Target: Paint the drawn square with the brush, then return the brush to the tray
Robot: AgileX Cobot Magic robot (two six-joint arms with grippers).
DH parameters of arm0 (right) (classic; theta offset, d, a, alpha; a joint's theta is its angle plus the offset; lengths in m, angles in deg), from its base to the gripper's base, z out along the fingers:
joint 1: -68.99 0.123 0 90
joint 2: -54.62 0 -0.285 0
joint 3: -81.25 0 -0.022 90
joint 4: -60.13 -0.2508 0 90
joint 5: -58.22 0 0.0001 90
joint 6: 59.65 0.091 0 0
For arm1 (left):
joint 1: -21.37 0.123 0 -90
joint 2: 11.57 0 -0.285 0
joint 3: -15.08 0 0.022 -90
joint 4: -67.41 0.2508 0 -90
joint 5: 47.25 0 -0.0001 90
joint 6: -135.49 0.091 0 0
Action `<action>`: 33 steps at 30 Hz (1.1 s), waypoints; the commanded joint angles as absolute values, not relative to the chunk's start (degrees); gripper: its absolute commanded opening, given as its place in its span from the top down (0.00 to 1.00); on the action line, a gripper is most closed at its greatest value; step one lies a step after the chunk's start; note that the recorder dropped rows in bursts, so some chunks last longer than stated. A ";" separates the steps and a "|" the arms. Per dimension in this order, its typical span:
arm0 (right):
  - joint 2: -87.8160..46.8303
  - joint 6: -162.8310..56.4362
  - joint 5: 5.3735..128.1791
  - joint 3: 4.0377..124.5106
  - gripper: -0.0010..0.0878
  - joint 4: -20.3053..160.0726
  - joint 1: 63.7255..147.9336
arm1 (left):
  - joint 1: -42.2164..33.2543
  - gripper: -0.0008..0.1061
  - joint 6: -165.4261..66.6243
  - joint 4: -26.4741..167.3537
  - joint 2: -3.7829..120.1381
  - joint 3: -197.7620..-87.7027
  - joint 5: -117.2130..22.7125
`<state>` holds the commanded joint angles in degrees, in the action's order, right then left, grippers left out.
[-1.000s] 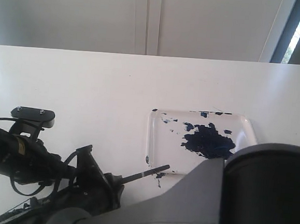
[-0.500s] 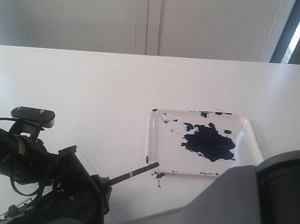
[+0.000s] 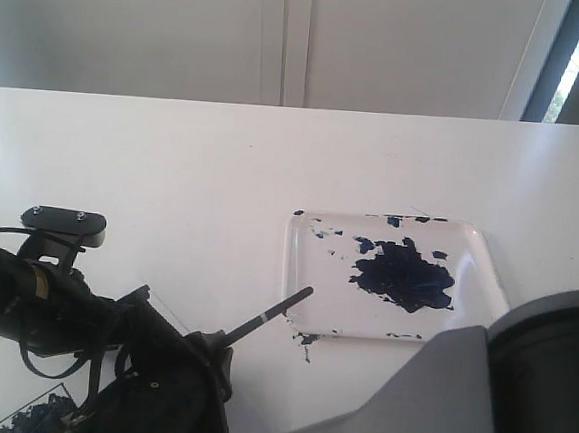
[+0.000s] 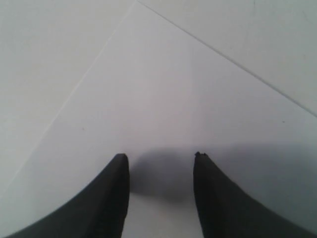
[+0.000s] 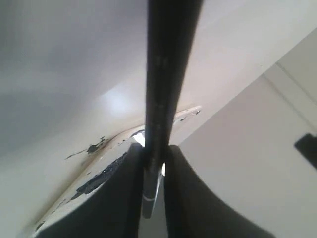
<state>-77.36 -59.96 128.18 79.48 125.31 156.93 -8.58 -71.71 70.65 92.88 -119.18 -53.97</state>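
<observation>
In the exterior view my right gripper [image 3: 204, 352] reaches across to the lower left and is shut on the brush [image 3: 267, 316]. The brush's black handle with its pale ring slants up toward the near left corner of the tray [image 3: 300, 278]. Its tip is hidden behind the gripper. The right wrist view shows the fingers [image 5: 130, 168] clamped on the handle [image 5: 161, 89]. At the bottom left edge, the drawn square [image 3: 38, 419] shows dark blue daubs and is partly hidden. My left gripper [image 4: 161, 158] hovers open over the white paper [image 4: 163, 89], holding nothing.
The tray holds a large dark blue blotch [image 3: 403, 276] and scattered specks. A few paint specks [image 3: 306, 340] lie on the table by its near edge. My left arm [image 3: 22, 301] lies along the left edge, and the bulky right arm [image 3: 476, 402] fills the bottom right.
The right gripper shifted left with the brush, and the handle end swung up toward the tray's corner. The right arm drew back to the right, and the daubed square came into view.
</observation>
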 joint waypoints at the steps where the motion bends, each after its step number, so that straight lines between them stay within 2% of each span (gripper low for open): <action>1: -77.36 -59.98 128.18 79.48 0.99 125.42 156.93 | -8.58 0.54 -71.71 70.65 92.88 -119.18 -53.97; 17: -77.73 -58.03 128.18 79.48 0.99 125.77 152.91 | -8.58 0.54 -71.71 70.65 92.88 -119.18 -54.15; 33: -77.63 -57.35 128.18 79.48 0.99 125.55 158.93 | -8.58 0.54 -71.71 70.50 92.88 -119.18 -53.94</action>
